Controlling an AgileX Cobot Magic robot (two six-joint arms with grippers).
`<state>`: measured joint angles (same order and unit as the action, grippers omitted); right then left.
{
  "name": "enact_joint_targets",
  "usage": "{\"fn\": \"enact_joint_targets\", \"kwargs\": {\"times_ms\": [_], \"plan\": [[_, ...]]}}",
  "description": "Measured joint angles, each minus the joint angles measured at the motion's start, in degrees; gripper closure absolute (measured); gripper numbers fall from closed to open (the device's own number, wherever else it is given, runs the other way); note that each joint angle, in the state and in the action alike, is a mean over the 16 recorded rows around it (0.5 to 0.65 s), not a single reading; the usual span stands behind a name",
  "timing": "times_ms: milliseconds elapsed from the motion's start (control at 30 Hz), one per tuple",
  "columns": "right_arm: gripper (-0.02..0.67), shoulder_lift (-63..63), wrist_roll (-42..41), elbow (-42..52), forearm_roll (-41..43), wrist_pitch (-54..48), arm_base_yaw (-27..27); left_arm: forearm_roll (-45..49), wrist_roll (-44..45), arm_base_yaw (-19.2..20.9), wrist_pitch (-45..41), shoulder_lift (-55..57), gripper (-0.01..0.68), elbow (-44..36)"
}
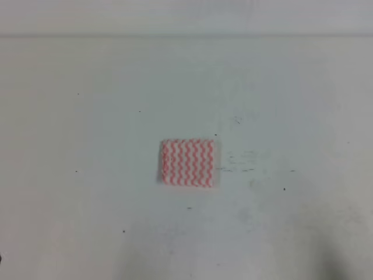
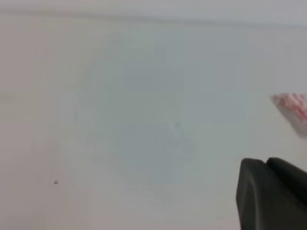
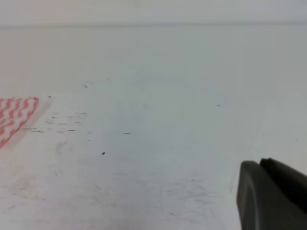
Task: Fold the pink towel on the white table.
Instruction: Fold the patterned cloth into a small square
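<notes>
Dark claw fingers fill the lower right corner of each wrist view: left claw (image 2: pixel 273 194), right claw (image 3: pixel 273 194). Two black fingers show side by side in each; fingertips are in frame, but I cannot tell whether either claw is open or closed. Neither holds anything visible. Neither arm appears in the high view.

Beyond the left claw, up and to its right, a corner of the pink towel (image 2: pixel 293 106) lies well apart from it. From the right claw, the towel sits far off to the left and ahead, with bare scuffed white desk (image 3: pixel 158 158) between.

Towel looks like a small, compact rectangle, flat on the desk, edges fairly square, wavy pink-red and white stripes running across it. Left edge looks slightly thicker, possibly a fold line. Judgement: it appears already folded down.

Risks, judged: thin cloth on a smooth desk may slide or bunch under a pinch; a grab at one layer could peel the fold open; both claws start far off, so misaligned approach could skew the edges.
</notes>
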<state>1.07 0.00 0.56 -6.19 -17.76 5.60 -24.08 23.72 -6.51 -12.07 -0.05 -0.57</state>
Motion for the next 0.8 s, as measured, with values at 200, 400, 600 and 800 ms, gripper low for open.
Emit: {"fn": "enact_joint_targets", "kwargs": {"times_ms": [200,400,600,800], "plan": [[0.665,0.0,0.0,0.1,-0.1,0.1,0.0,4.4,-6.1,4.1,-7.8,-1.0,0.681,0.0],[0.665,0.1,0.0,0.3,-0.3,0.3,0.0,4.5,-5.5,4.7,-8.9,-1.0,0.681,0.0],[0.665,0.1,0.0,0.4,-0.3,0.4,0.0,4.5,-5.3,4.6,-8.9,-1.1,0.68,0.0],[0.665,0.2,0.0,0.5,-0.4,0.5,0.1,4.5,-5.3,4.6,-8.9,-1.2,0.68,-0.1]]}}
